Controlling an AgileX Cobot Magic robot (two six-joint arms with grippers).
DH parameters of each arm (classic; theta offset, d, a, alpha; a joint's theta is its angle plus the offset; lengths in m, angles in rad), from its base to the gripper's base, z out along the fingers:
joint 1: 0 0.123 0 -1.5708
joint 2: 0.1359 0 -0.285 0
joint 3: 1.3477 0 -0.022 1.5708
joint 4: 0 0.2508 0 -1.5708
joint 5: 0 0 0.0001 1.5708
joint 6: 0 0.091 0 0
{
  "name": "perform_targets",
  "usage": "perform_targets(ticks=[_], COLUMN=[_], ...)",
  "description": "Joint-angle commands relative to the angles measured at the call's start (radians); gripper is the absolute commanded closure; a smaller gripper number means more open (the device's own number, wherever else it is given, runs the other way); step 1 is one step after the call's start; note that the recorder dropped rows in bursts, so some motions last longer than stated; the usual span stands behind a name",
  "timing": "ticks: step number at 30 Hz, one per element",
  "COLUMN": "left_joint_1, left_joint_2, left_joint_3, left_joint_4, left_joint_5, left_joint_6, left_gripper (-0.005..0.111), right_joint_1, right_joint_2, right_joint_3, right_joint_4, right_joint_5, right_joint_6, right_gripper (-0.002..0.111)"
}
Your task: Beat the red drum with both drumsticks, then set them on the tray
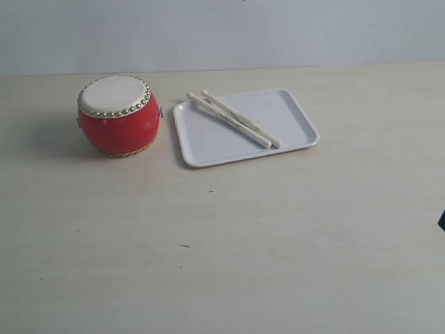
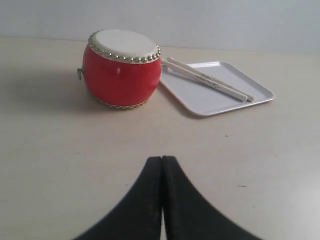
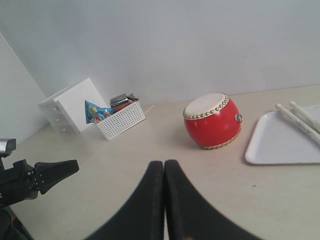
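Found the red drum (image 1: 118, 115) upright on the table (image 1: 243, 243), cream skin up, gold studs ringing the top. Saw the tray (image 1: 292, 122) lying flat just beside the drum, with a narrow strip of table between them in the exterior view. Counted both drumsticks (image 1: 233, 120) on the tray, side by side and nearly parallel, laid slantwise, rounded tips poking past the tray corner nearest the drum, other ends resting inside the rim farther from the drum. Caught neither hand in the exterior view, only a dark sliver (image 1: 442, 220) at the frame edge well away from the drum, too little to identify. Needed the wrist views for the hands. Found the left hand (image 2: 161, 160) with fingers pressed together along a thin seam, gripping nothing, over bare table well short of the drum. Found the right hand (image 3: 164, 163) likewise pressed together and empty, also well apart from the drum. In the left wrist view, saw the drum's red body covering the tray's nearest corner, so could not judge the gap from there. Picked out, in the right wrist view alone, a white perforated basket (image 3: 122, 120) with packets in it and a white box (image 3: 75, 105) next to it, both well beyond the drum on the side away from the tray.
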Motion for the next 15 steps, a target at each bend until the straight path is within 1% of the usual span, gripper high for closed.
perform_targets(ticks=[1, 4, 6, 15], left_joint_1=[0.001, 0.001, 0.001, 0.001], left_joint_2=[-0.008, -0.008, -0.008, -0.008], left_joint_3=[0.002, 0.002, 0.002, 0.002], left_joint_4=[-0.089, -0.233, -0.272, -0.274], left_joint_5=[0.006, 0.006, 0.006, 0.004], left_joint_6=[0.137, 0.320, 0.370, 0.368], left_gripper=[0.107, 0.107, 0.107, 0.107], right_joint_1=[-0.001, -0.001, -0.001, -0.001], right_joint_2=[-0.005, -0.005, -0.005, -0.005], right_joint_3=[0.006, 0.006, 0.006, 0.006], right_joint_4=[0.000, 0.000, 0.000, 0.000], right_joint_5=[0.004, 0.004, 0.004, 0.004], right_joint_6=[-0.006, -0.006, -0.006, -0.006], right_gripper=[0.108, 0.108, 0.108, 0.108])
